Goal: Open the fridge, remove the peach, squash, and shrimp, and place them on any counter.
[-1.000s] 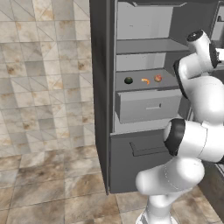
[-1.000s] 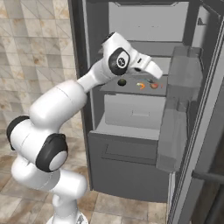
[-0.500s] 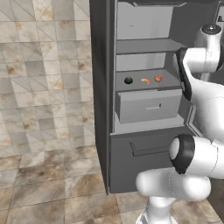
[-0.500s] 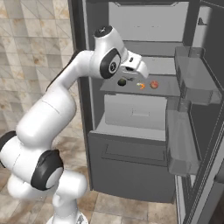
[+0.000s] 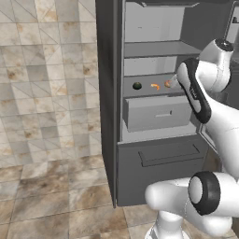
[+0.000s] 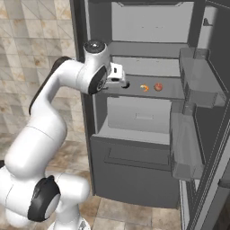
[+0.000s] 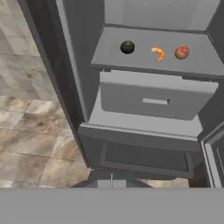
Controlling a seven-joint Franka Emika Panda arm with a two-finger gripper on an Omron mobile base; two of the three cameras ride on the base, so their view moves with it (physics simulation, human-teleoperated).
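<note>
fridge (image 6: 148, 27) open; on the shelf above the drawer (image 7: 153, 98), left to right: squash (image 7: 127, 47), shrimp (image 7: 158, 53), peach (image 7: 182, 52), all apart. gripper (image 6: 122, 80) out in front of the shelf, well short of the squash, jaws together, empty. likely light, round and prone to rolling: best pinched across the middle. shrimp thin, probably slippery.

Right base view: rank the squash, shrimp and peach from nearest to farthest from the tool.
1. Squash, at the shelf's left end.
2. Shrimp, mid-shelf.
3. Peach, right of the shrimp.
</note>
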